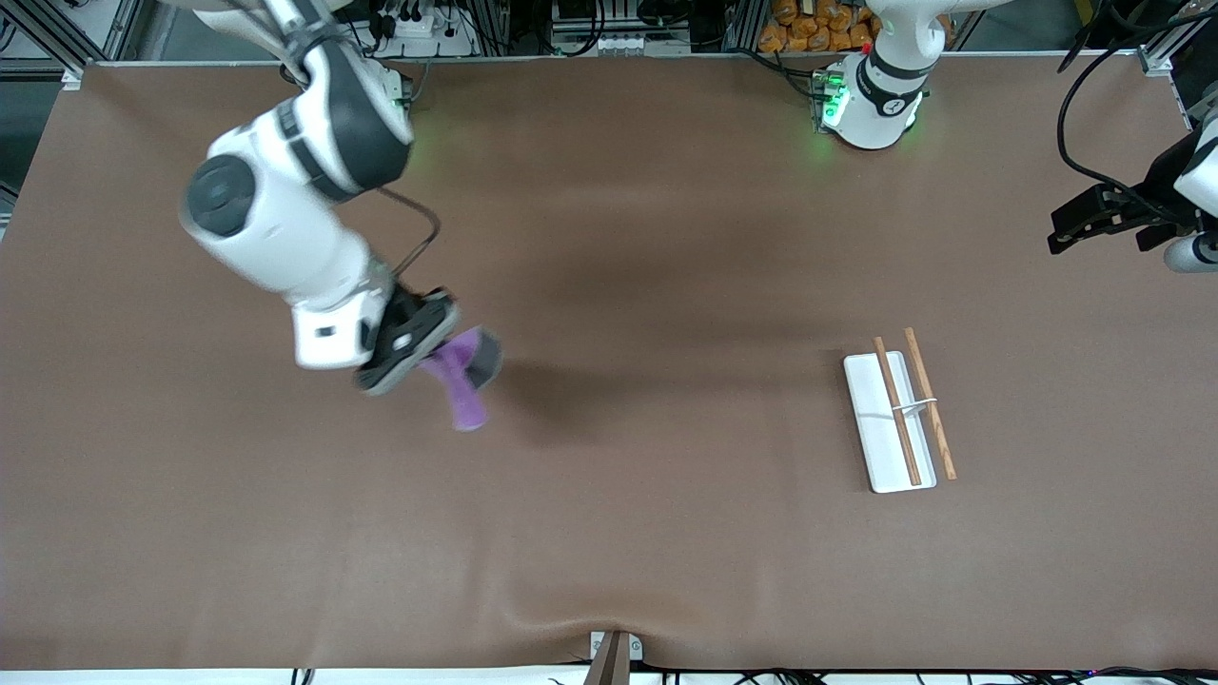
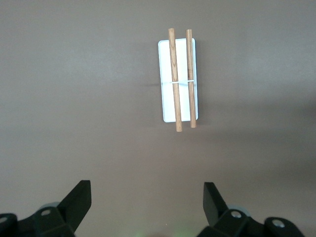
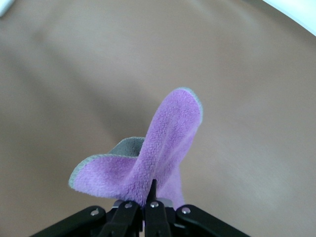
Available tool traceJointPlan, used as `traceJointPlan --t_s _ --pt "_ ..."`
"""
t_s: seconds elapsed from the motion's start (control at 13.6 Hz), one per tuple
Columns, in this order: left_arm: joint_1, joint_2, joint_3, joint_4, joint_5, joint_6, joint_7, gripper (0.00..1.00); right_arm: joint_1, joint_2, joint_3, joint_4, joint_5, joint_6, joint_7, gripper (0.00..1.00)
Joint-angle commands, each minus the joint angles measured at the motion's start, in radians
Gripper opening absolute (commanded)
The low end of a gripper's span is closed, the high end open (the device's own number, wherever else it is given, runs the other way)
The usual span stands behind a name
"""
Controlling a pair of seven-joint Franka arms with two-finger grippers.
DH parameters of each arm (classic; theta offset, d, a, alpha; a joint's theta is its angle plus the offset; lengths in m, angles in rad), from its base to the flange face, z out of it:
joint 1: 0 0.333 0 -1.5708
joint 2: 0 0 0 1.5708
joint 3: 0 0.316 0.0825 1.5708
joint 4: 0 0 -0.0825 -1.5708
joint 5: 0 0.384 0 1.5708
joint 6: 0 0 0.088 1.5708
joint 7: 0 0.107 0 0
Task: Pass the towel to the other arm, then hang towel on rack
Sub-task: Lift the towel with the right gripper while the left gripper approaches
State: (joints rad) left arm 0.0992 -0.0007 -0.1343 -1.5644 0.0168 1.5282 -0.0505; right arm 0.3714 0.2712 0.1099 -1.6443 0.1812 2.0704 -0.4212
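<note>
The purple towel (image 1: 464,388) hangs in the air from my right gripper (image 1: 430,354), which is shut on its upper fold over the table's right-arm end. In the right wrist view the towel (image 3: 170,143) bunches up from the right gripper (image 3: 152,185), with a grey underside showing. The rack (image 1: 890,423), a white base with two wooden rods, lies toward the left arm's end. The other arm's left gripper (image 1: 1058,231) waits open and empty above the table's left-arm end. In the left wrist view the rack (image 2: 167,101) lies ahead of the left gripper (image 2: 147,187).
The left arm's base (image 1: 875,95) stands at the table's back edge, with cables and clutter along that edge. A small metal bracket (image 1: 611,655) sits at the front edge. Brown tabletop stretches between the towel and the rack.
</note>
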Motion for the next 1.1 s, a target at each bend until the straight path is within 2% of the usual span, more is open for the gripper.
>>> traceJointPlan --t_s 0.0,0.44,0.66,1.03 --pt "-0.004 0.008 -0.002 0.006 0.012 0.007 -0.005 1.00 0.085 -0.004 -0.009 0.040 0.018 -0.006 -0.005 0.00" --pt "-0.012 0.042 -0.005 0.010 -0.001 0.046 -0.017 1.00 0.280 0.002 -0.012 0.097 0.012 0.042 -0.019 0.00" --pt "-0.013 0.079 -0.007 0.017 -0.113 0.052 -0.106 1.00 0.371 0.008 -0.013 0.097 0.003 0.108 -0.016 0.00" --pt "-0.029 0.162 -0.010 0.011 -0.317 0.049 -0.247 1.00 0.400 0.016 -0.013 0.097 -0.006 0.146 -0.051 0.00"
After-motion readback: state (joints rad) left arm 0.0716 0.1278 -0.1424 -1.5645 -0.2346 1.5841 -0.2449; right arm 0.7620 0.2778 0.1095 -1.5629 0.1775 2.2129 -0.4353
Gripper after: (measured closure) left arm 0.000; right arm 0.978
